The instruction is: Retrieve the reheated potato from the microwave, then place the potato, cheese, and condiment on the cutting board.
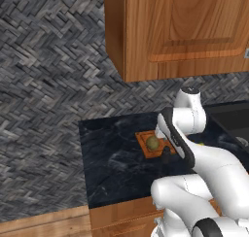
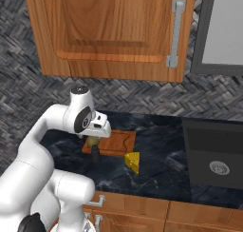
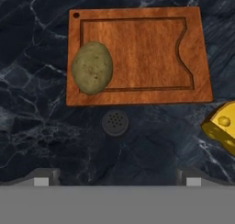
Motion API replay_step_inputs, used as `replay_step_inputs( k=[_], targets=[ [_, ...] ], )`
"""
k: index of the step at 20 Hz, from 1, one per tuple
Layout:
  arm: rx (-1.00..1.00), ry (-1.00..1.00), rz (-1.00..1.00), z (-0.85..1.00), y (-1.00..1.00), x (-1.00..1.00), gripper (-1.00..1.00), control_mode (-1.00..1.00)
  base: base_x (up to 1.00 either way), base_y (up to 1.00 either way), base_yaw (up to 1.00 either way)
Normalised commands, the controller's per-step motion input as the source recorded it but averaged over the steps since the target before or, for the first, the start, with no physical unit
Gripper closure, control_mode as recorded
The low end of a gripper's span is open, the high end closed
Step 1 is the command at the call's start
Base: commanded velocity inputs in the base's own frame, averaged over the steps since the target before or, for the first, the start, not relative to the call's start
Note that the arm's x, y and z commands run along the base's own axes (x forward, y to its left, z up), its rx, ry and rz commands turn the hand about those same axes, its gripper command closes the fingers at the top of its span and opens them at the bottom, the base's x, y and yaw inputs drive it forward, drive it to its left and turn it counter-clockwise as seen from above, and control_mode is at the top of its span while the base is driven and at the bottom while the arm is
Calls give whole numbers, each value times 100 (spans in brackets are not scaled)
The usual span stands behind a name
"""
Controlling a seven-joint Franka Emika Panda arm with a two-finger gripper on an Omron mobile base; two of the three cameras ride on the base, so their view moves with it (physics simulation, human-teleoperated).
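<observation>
Potato first: the small olive-green to tan oval potato (image 3: 92, 68) lies on the flat rectangular orange-brown wooden cutting board (image 3: 151, 53), at the left end of it in the hand view, overlapping the groove that runs round the board's inner edge. The board rests on the dark marbled black tabletop (image 3: 41, 131). Just beside the board's near edge, apart from it, stands the small dark condiment bottle (image 3: 114, 122), seen from above as a round grey cap with a cluster of holes; in the right base view the same bottle (image 2: 95, 154) stands upright just in front of the board. The yellow cheese wedge with holes (image 3: 222, 126) sits on the tabletop off the board's lower right corner in the hand view, near it but not touching. The tool (image 3: 117, 182) hangs above the tabletop with its two fingertips spread wide apart and nothing between them, the bottle and board lying ahead of it. A wooden wall cabinet with a metal handle (image 2: 175, 33) hangs above, against a grey herringbone wall (image 1: 44, 85).
</observation>
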Motion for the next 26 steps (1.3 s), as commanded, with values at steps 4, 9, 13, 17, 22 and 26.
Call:
replay_step_inputs(
  k=[4, 9, 13, 17, 22, 26],
  targets=[
    [0, -4, 0, -10, 0, -4, -100, -100, 0, 0, 0],
    [0, -5, 0, -12, 1, -3, -100, -100, 0, 0, 0],
    [1, -7, 0, -8, 3, -1, -100, -100, 0, 0, 0],
    [2, 0, 0, -11, 3, 0, -100, -100, 0, 0, 0],
    [0, 0, 0, -12, 4, 0, -100, -100, 0, 0, 0],
    [0, 0, 0, -13, 4, 3, -100, -100, 0, 0, 0]
  ],
)
